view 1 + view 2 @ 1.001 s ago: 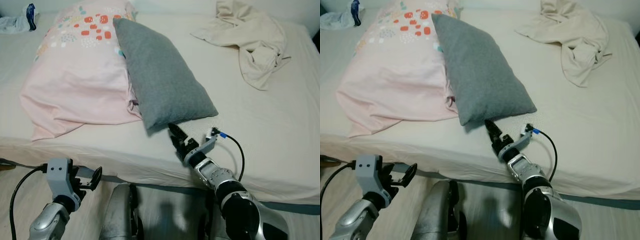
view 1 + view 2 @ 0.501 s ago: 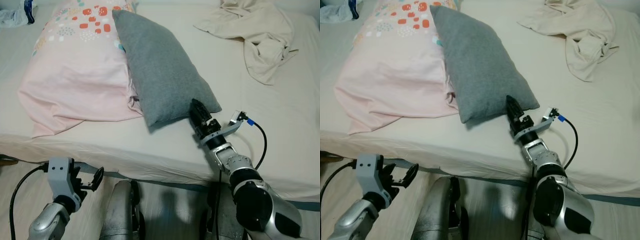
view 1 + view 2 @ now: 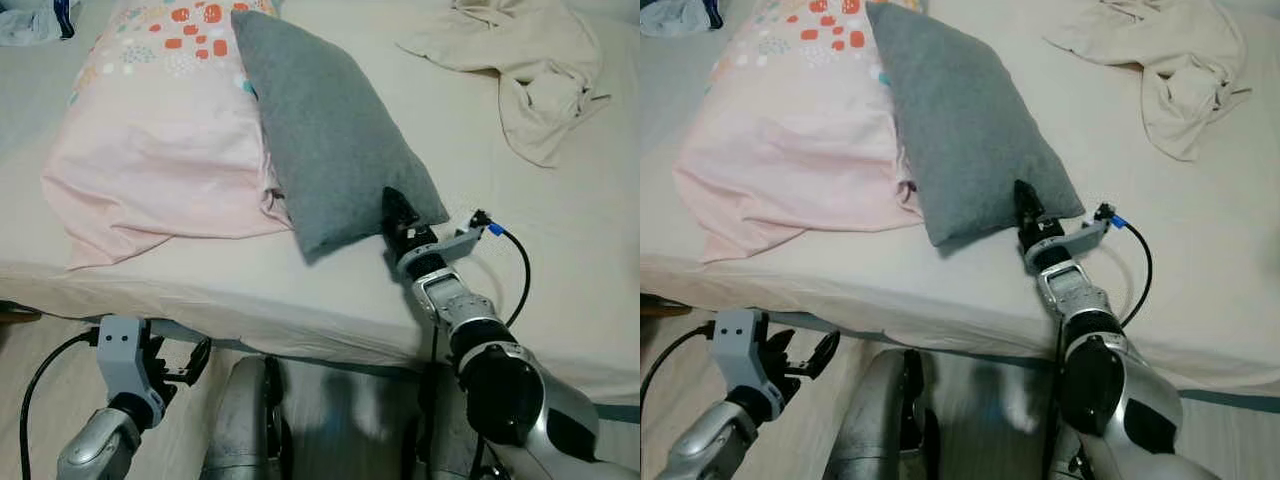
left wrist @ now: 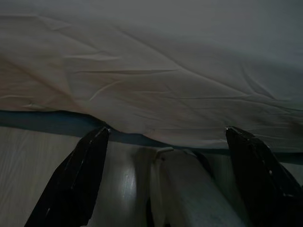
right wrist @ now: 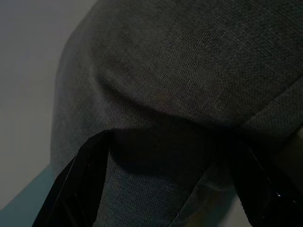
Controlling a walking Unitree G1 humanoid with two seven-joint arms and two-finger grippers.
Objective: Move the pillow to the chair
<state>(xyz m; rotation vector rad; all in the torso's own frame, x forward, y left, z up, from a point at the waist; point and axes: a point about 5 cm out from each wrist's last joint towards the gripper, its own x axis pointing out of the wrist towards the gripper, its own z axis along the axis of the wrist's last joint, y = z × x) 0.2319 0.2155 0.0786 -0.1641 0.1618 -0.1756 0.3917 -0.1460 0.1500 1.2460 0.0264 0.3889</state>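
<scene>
The pillow (image 3: 330,140) is showing a matt grey woven cloth with a fine, slightly rough weave. The bed (image 3: 560,250) sheet is looking like smooth, creased cream fabric. The right end effector (image 3: 398,208) is wearing matt black plastic, its arm glossy silver.

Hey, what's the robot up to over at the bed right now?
It is reaching for the grey pillow that lies on the bed, partly over a pink pillow. The right gripper is at the pillow's near corner, fingers open on either side of the fabric, not yet closed. The left gripper hangs idle and open, low beside the bed edge. A beige garment lies crumpled further back on the bed.
</scene>
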